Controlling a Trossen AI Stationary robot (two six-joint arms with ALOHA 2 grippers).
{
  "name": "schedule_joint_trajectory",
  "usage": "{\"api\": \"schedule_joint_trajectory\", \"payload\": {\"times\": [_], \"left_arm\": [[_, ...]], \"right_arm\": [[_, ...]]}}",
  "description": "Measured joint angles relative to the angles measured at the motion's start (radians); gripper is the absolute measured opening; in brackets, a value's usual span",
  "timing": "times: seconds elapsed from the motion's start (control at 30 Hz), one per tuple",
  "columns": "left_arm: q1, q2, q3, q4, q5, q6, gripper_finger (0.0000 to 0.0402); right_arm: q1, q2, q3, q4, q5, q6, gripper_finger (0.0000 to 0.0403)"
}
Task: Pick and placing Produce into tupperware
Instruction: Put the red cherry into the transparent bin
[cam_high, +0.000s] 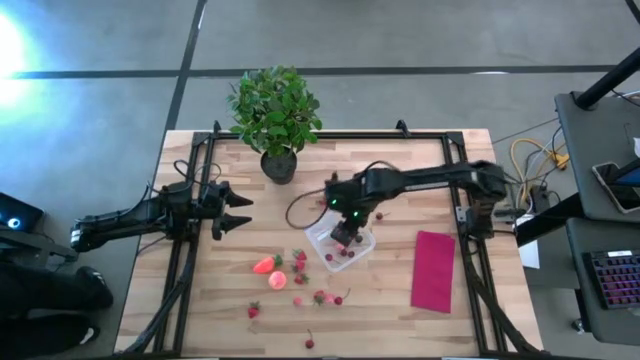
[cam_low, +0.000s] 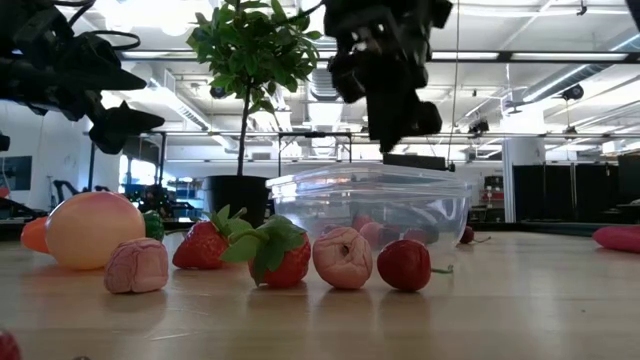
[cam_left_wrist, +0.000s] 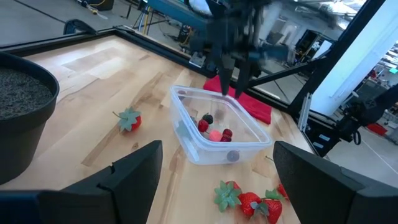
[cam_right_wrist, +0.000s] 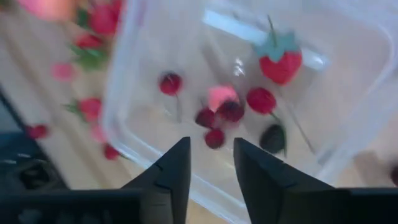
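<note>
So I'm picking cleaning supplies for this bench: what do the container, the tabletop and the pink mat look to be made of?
The container looks like clear glossy plastic: the fruit inside shows through its walls, and its rim catches highlights. The tabletop looks like pale wood with a smooth finish, going by its plank seams and grain. The pink mat looks like matte cloth, flat and without shine, though its weave is too small to tell.

High cam: overhead, straight down, whole table (cam_high: 200, 300) in frame; low cam: tabletop level, close on produce (cam_low: 280, 252) at frame centre, room behind; L wrist cam: faces across table, tupperware (cam_left_wrist: 219, 132) mid-frame; R wrist cam: steeply down, v. near same tupperware; all four views share it.
</note>
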Motion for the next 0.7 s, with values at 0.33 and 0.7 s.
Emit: {"api": "schedule_joint_trajectory", "payload": {"times": [0.33, 0.7], "left_arm": [[0.000, 0.000, 0.000, 0.000, 0.000, 0.000, 0.0293], [0.000, 0.000, 0.000, 0.000, 0.000, 0.000, 0.0293]], "right_arm": [[0.018, 0.003, 0.190, -0.252, 0.404, -0.121, 0.0202], [-0.025, -0.263, -0.172, -0.297, 0.622, -0.462, 0.0211]]}}
